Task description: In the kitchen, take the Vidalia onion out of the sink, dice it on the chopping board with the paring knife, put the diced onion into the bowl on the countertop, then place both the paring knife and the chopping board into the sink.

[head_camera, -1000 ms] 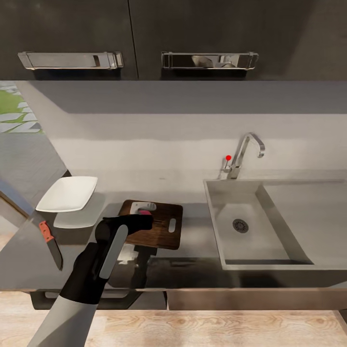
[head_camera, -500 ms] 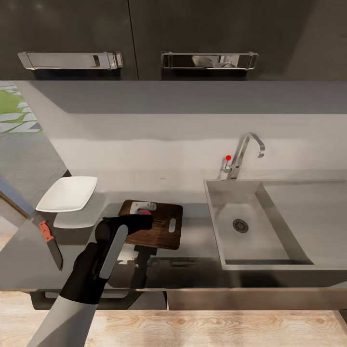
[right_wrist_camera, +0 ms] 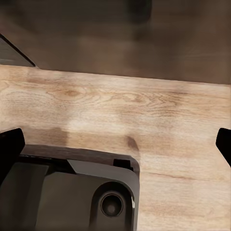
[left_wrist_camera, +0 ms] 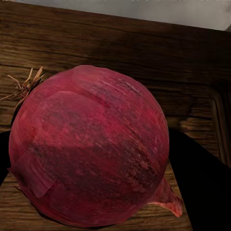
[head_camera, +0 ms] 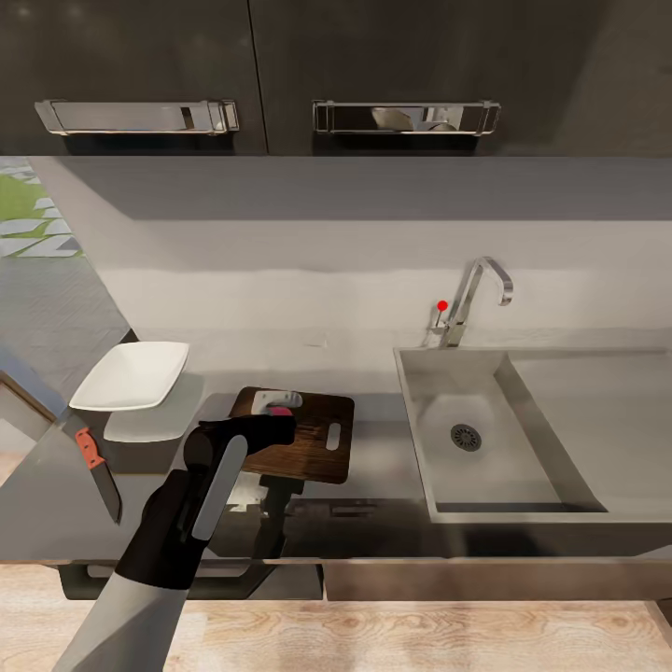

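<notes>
The left claw [head_camera: 277,422] is clamped on the Vidalia onion [left_wrist_camera: 89,147] over the chopping board [head_camera: 313,443]; the paring knife [head_camera: 98,471] lies at nine o'clock on the tabletop [head_camera: 373,462], nearest this arm

The chopping board [head_camera: 297,444] is dark brown wood with clear grain lines, matt in the left wrist view. On it, the Vidalia onion [left_wrist_camera: 89,147] has dry, papery red skin, faintly streaked, with a wisp of straw-like root fibres at one end. The countertop [head_camera: 373,467] is smooth grey metal, glossy enough to mirror the things on it. The sink [head_camera: 523,485] is brushed stainless steel with a duller sheen, and its tap [head_camera: 476,299] is bright polished chrome. The bowl [head_camera: 131,375] looks like smooth white glazed ceramic. The floor [right_wrist_camera: 144,110] is pale wood planking with visible knots. The far cabinet handles [head_camera: 406,117] are mirror-bright metal.
</notes>
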Controlling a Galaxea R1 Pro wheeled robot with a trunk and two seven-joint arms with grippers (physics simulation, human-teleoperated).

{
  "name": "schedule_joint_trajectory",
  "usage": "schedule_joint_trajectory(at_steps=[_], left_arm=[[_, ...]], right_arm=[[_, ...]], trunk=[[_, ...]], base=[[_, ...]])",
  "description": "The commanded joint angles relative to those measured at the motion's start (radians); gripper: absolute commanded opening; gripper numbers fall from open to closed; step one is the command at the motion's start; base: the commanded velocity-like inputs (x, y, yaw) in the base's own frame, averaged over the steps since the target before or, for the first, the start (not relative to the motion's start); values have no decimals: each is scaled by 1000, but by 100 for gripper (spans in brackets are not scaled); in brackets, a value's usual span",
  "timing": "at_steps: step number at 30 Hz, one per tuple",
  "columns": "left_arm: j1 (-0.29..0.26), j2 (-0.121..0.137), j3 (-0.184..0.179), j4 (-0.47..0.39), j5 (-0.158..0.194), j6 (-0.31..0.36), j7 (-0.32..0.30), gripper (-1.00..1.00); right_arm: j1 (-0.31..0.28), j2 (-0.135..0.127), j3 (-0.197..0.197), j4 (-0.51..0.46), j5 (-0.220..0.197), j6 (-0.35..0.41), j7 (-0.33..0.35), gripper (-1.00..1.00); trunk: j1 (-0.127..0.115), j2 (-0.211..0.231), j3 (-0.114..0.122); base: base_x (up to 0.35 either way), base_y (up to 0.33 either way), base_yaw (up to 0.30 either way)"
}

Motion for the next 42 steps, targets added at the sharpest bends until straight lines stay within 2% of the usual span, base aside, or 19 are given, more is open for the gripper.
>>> schedule_joint_trajectory(at_steps=[1, 2, 3, 29, 42], left_arm=[[0, 0, -1, -3, 10, 3, 9, -100], [0, 0, -1, -3, 10, 3, 9, -100], [0, 0, -1, -4, 10, 2, 9, 100], [0, -1, 1, -2, 10, 3, 9, 100], [0, 0, 1, -2, 10, 3, 9, 100]], right_arm=[[0, 1, -8, -2, 10, -2, 7, 100], [0, 1, -8, -2, 10, -2, 7, 100], [0, 1, -8, -2, 10, -2, 7, 100], [0, 1, -9, -2, 10, 0, 7, 100], [0, 1, -9, -2, 10, 0, 7, 100]], trunk=[[1, -2, -2], [1, -2, -2], [1, -2, -2], [1, -2, -2], [1, -2, -2]], base=[[0, 0, 0], [0, 0, 0], [0, 0, 0], [-3, 0, 0], [-290, 0, 0]])
